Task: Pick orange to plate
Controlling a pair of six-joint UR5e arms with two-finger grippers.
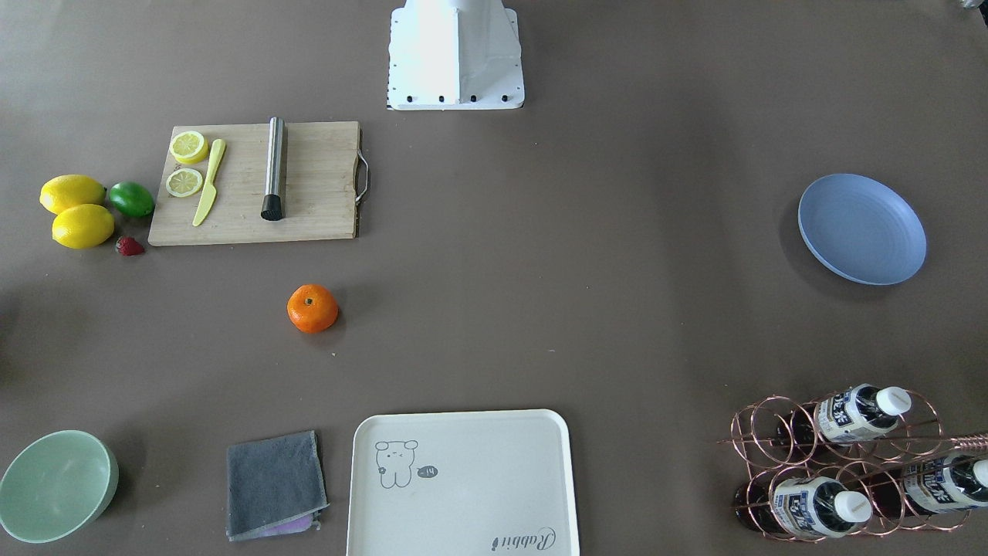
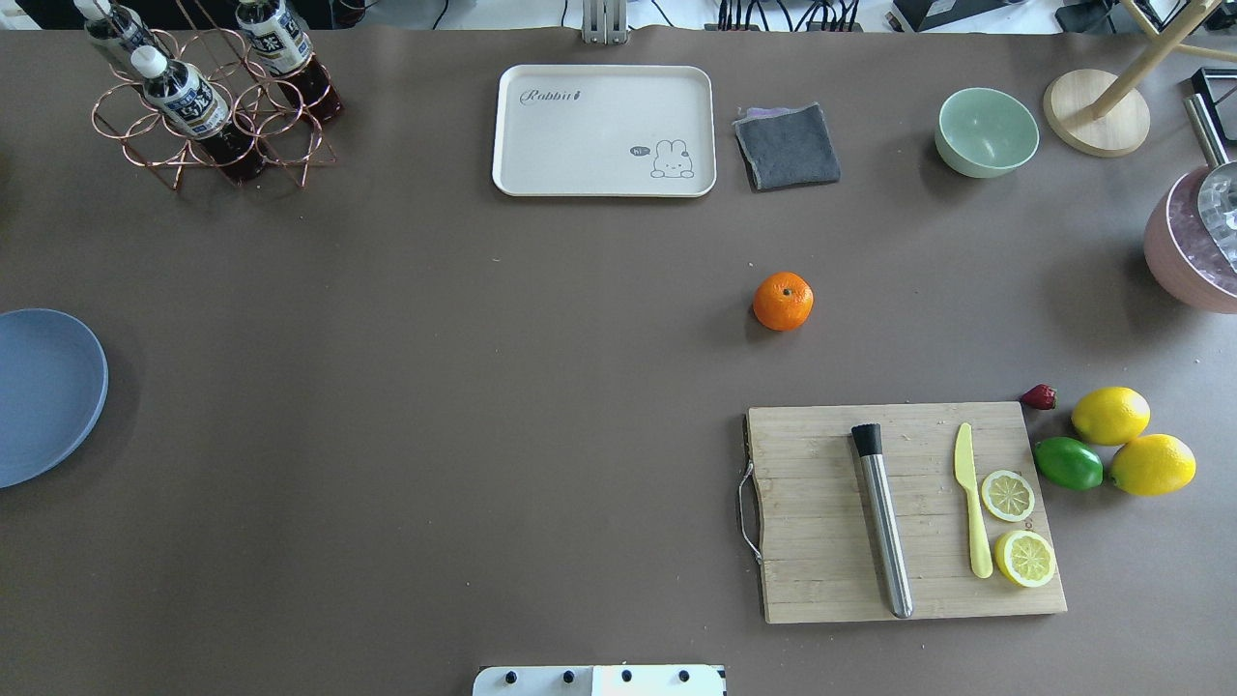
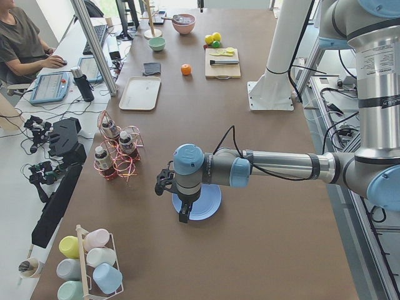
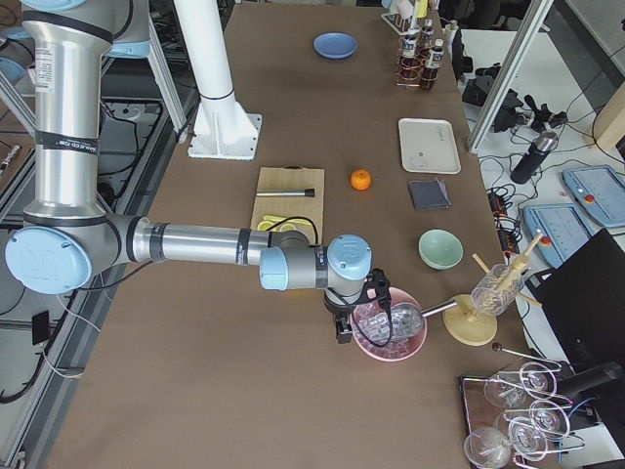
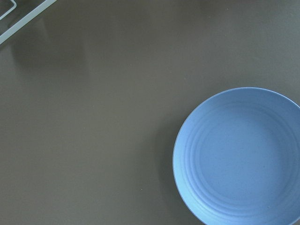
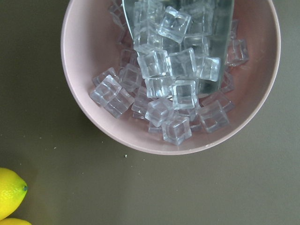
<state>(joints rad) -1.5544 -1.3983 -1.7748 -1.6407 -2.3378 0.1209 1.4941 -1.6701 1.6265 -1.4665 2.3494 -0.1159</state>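
The orange (image 1: 312,308) lies alone on the brown table, between the cutting board and the cream tray; it also shows in the overhead view (image 2: 783,301). The blue plate (image 1: 861,228) sits empty at the table's far end on my left side (image 2: 39,396) and fills the lower right of the left wrist view (image 5: 243,154). My left gripper (image 3: 183,212) hangs over the plate (image 3: 212,203), seen only from the side, so I cannot tell its state. My right gripper (image 4: 342,327) hovers at the other end, far from the orange (image 4: 360,179); its state cannot be told either.
A pink bowl of ice cubes (image 6: 173,75) sits under the right wrist. A cutting board (image 2: 904,512) holds a muddler, a yellow knife and lemon slices, with lemons (image 2: 1111,416), a lime and a strawberry beside it. A cream tray (image 2: 604,130), grey cloth, mint bowl (image 2: 986,130) and bottle rack (image 2: 208,97) line the far side.
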